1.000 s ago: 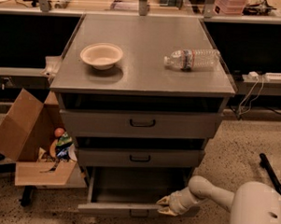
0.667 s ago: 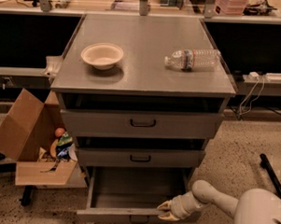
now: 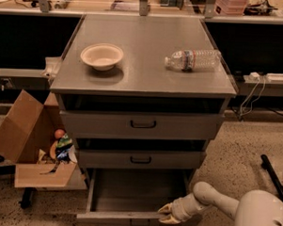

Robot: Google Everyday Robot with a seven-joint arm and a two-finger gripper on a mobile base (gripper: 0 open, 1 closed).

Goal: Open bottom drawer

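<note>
The bottom drawer (image 3: 138,194) stands pulled out at the foot of the grey cabinet (image 3: 141,126), with its inside showing. The claw (image 3: 166,214) is at the drawer's front edge, just right of the small dark handle (image 3: 139,223). Whether it is spread or pinching the front, I cannot tell. On the cabinet's tabletop (image 3: 144,46) are a bowl (image 3: 102,55) and a lying bottle (image 3: 193,59).

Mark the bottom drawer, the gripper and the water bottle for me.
bottom drawer (image 3: 138,192): camera view, bare inner floor of the pulled-out drawer.
gripper (image 3: 165,214): camera view, its tip, at the drawer front's right part.
water bottle (image 3: 193,59): camera view, middle of its body.
</note>
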